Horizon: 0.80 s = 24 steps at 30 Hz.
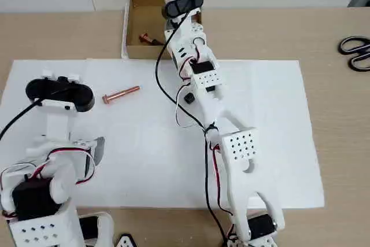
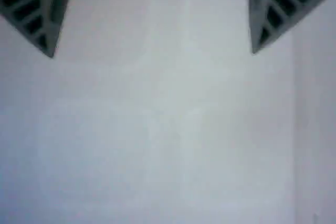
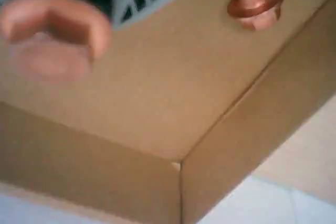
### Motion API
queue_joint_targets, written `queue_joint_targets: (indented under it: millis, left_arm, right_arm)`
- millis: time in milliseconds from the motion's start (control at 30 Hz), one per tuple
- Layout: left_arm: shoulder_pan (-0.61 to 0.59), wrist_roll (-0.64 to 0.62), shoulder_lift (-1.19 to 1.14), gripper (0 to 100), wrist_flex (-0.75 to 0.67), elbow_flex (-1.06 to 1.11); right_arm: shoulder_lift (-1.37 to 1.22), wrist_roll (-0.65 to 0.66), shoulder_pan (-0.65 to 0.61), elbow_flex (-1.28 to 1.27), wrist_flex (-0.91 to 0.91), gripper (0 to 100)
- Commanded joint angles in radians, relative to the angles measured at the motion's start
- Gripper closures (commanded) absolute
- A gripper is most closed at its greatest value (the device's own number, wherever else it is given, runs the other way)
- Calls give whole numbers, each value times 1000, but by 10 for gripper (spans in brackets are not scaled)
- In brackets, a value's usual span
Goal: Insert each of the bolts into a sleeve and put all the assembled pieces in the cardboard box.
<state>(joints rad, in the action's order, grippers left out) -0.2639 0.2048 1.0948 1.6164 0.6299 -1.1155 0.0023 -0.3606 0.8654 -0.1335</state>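
A copper bolt [image 1: 121,94] lies loose on the white sheet [image 1: 144,154], just right of my left arm [image 1: 58,108]. My left gripper [image 2: 152,52] hangs open over bare sheet with nothing between its fingers. My right gripper [image 1: 172,27] is down inside the cardboard box [image 1: 134,50] at the back of the table. The right wrist view shows the box floor [image 3: 173,93], a copper bolt head [image 3: 255,4] and a blurred copper piece [image 3: 52,35] close to the camera. Another copper piece [image 1: 147,39] lies in the box beside the gripper.
Black scissors [image 1: 355,52] lie at the far right on the wooden table. The right arm [image 1: 231,143] stretches diagonally across the sheet toward the box. A box flap [image 1: 124,30] stands up on its left side.
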Motion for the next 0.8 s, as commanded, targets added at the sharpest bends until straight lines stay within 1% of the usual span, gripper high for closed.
queue_joint_targets:
  millis: [0,67,133,233,333,433,567,667,767]
  left_arm:
    - [-2,5,12,773,2,-38]
    - [-2,5,12,773,2,-38]
    - [-2,5,12,773,2,-38]
    - [-2,5,12,773,3,-38]
    - [0,5,12,773,3,-38]
    - [2,5,12,773,2,-38]
    - [2,6,12,773,2,-38]
    - [2,6,12,773,3,-38]
    - [2,6,12,773,3,-38]
  right_arm:
    - [-5,11,4,121,25,990]
    - [-24,11,4,132,24,989]
    - [-33,12,4,132,24,960]
    - [-36,12,4,129,15,857]
    - [-31,12,4,133,-53,782]
    - [-28,12,5,138,-61,772]
    - [-28,12,10,210,-94,772]
    - [-28,12,10,315,-208,772]
    - [-28,12,10,470,-375,772]
